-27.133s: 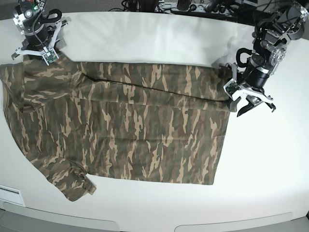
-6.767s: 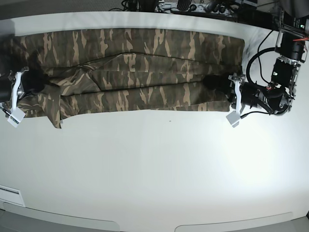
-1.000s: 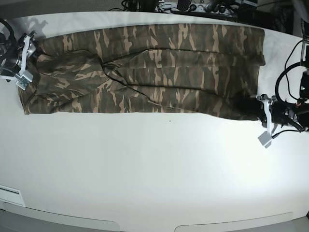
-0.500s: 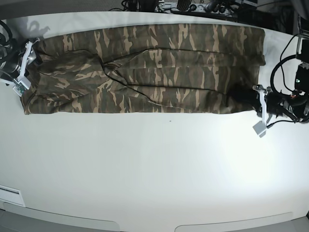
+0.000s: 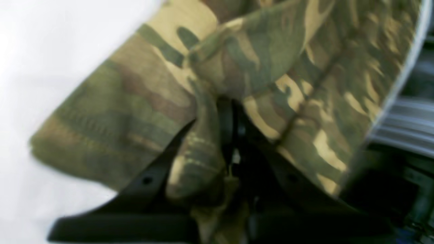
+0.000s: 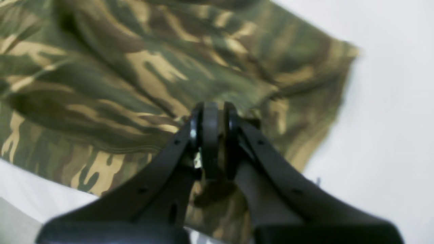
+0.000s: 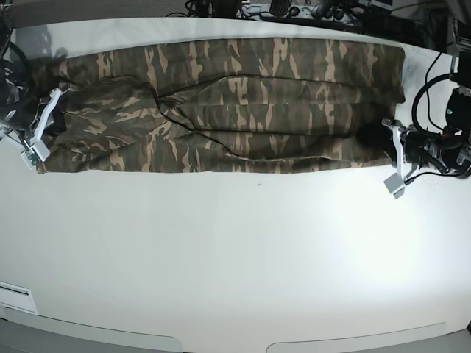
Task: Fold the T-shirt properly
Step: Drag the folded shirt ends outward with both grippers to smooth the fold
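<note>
The T-shirt is lying across the far half of the white table, folded lengthwise into a long camo band that runs almost from one side of the base view to the other. A diagonal crease shows left of the middle, where one layer overlaps another.

The left gripper sits at the band's end on the right side of the base view, right at the lower corner. In its wrist view the black fingers are pinched together with a bunched ridge of camo cloth squeezed between them, so it's clamped on the shirt. That view is pretty blurry, though.

The right gripper is at the opposite end. From its wrist camera the two black fingers come together to a narrow tip pressed into the fabric near the shirt's corner, and cloth bunches up right at the tips. It looks closed on the shirt, with folds of fabric spreading out beyond it and bare table off to the side.

As for brands or writing, nothing readable shows on the shirt or the table. A small white tag-like block hangs off each gripper in the base view, but any marking is too small to make out.
</note>
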Available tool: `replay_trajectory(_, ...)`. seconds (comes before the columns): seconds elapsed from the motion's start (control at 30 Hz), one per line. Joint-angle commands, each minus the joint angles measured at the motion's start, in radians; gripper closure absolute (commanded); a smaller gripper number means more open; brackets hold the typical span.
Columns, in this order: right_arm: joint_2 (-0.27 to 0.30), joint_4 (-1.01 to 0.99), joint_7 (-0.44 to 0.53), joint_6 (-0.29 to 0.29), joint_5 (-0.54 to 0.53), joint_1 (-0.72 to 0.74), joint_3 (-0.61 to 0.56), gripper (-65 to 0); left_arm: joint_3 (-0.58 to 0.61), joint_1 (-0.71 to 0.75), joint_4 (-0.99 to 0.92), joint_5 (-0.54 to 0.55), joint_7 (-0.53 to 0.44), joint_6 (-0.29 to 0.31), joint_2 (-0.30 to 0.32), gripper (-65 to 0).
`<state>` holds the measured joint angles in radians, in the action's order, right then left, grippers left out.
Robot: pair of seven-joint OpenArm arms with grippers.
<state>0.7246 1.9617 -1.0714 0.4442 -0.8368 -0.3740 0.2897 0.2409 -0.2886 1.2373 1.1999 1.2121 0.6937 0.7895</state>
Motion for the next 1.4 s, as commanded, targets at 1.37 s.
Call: replay_trajectory(1.37,-0.267,-0.238,0.185,0.098,0.161,0.026,0.012,0.0,-0.01,-0.042,0.005,-0.086,-0.109,0.004,0.034,0.0)
